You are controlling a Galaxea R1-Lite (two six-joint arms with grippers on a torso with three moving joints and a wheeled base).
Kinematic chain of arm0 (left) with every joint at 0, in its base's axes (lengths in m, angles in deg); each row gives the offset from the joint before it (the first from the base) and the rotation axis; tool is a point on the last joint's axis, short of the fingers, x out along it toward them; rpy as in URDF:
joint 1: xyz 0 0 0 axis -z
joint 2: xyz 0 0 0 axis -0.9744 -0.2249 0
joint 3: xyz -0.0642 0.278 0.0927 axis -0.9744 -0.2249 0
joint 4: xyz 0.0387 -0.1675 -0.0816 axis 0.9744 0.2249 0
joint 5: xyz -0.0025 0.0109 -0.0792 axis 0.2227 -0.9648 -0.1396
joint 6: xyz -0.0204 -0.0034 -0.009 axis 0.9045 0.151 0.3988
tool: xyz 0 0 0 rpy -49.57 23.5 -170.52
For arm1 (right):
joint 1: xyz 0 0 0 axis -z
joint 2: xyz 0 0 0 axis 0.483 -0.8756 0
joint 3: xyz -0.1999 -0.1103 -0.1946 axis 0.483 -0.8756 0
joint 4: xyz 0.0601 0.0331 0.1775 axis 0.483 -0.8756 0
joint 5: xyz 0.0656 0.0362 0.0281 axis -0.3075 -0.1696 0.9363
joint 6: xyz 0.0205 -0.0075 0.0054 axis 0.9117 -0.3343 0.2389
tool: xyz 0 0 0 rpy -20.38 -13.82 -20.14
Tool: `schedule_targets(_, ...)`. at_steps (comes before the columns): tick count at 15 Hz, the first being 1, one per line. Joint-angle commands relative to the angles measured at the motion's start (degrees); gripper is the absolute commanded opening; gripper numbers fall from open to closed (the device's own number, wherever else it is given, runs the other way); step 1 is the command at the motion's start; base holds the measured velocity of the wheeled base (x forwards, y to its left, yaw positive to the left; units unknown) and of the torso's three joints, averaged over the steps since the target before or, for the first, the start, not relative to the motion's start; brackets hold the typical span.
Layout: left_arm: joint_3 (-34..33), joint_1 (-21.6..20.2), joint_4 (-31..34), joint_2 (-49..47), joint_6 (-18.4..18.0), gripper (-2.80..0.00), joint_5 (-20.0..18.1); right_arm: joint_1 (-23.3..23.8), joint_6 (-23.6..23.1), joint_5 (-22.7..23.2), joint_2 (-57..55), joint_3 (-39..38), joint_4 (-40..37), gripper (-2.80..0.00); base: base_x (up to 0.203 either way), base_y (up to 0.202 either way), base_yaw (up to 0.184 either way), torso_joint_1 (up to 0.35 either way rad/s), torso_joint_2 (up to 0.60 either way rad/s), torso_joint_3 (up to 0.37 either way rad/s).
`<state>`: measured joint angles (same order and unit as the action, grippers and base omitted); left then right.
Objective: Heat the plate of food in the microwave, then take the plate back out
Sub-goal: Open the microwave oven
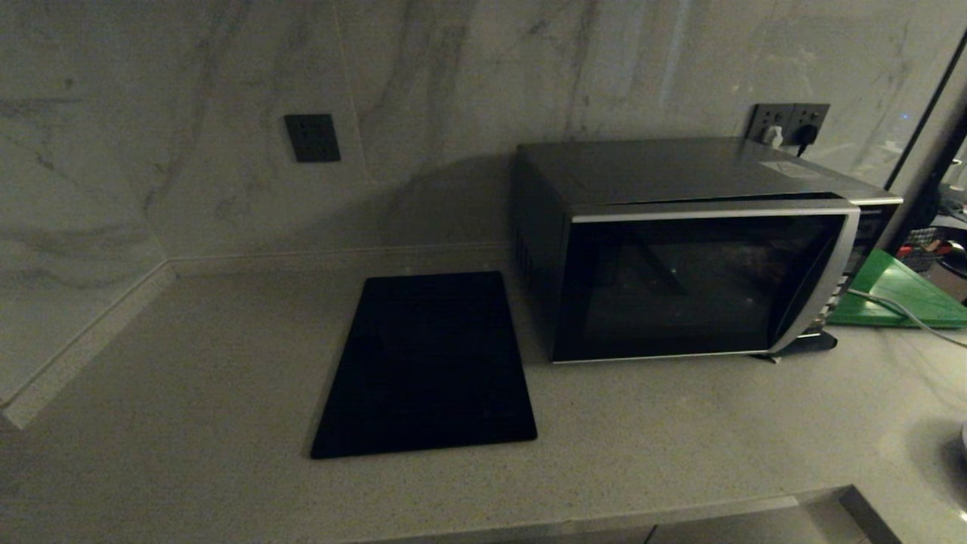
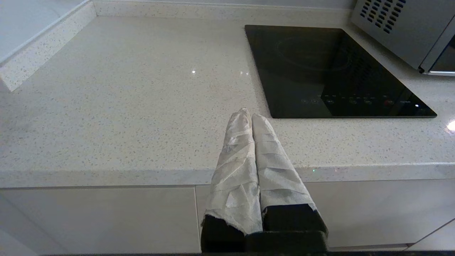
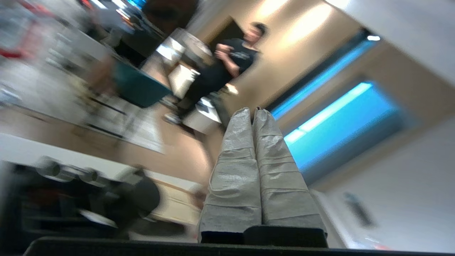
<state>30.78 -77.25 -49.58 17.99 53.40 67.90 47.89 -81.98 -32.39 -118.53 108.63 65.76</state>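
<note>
- Head view: a pale speckled surface is seen running into a corner of marble-patterned wall. The microwave stands at the back right with its dark glass door slightly ajar. A flat black induction cooktop lies just to its left, and a green board lies on its right side. A dark wall socket is set into the wall. The plate of food cannot be made out anywhere.
- Left wrist view: the left gripper is held clenched on nothing, out in front of the surface edge, with cabinet fronts below and the cooktop ahead.
- Right wrist view: the right gripper is likewise clenched and empty, pointed away into a blurred room where a person stands.
</note>
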Motion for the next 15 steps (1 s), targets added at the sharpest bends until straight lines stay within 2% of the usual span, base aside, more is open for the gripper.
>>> schedule_targets(1, 0.00, -0.02, -0.02, -0.09, 0.01, -2.80, 0.02, -5.42, 2.20, -1.17, -5.42, -0.02, 7.50, -2.80, 0.000, 0.000, 0.000, 0.000, 0.00, 0.000)
schedule_targets(4, 0.00, -0.02, -0.02, -0.09, 0.01, -2.80, 0.02, -17.37, 10.81, -0.67, -9.36, -0.06, 19.58, -2.80, 0.000, 0.000, 0.000, 0.000, 0.00, 0.000)
schedule_targets(6, 0.00, -0.02, -0.02, -0.09, 0.01, -2.80, 0.02, -21.52, 13.36, -3.70, -9.55, -0.88, 23.21, -2.80, 0.000, 0.000, 0.000, 0.000, 0.00, 0.000)
schedule_targets(7, 0.00, -0.02, -0.02, -0.09, 0.01, -2.80, 0.02, -21.97, 13.77, -6.96, -9.37, -0.90, 24.02, -2.80, 0.000, 0.000, 0.000, 0.000, 0.00, 0.000)
schedule_targets(8, 0.00, -0.02, -0.02, -0.09, 0.01, -2.80, 0.02, -22.07, 14.35, -8.12, -9.19, -0.77, 25.60, -2.80, 0.000, 0.000, 0.000, 0.000, 0.00, 0.000)
schedule_targets(11, 0.00, -0.02, -0.02, -0.09, 0.01, -2.80, 0.02, -22.08, 14.95, -8.12, -10.22, 0.18, 29.45, -2.80, 0.000, 0.000, 0.000, 0.000, 0.00, 0.000)
schedule_targets(13, 0.00, -0.02, -0.02, -0.09, 0.01, -2.80, 0.02, -22.09, 11.48, -8.12, -9.44, -0.09, 29.07, -2.80, 0.000, 0.000, 0.000, 0.000, 0.00, 0.000)
schedule_targets(15, 0.00, -0.02, -0.02, -0.09, 0.01, -2.80, 0.02, -23.17, 10.98, -8.12, -9.23, -1.66, 29.31, -2.80, 0.000, 0.000, 0.000, 0.000, 0.00, 0.000)
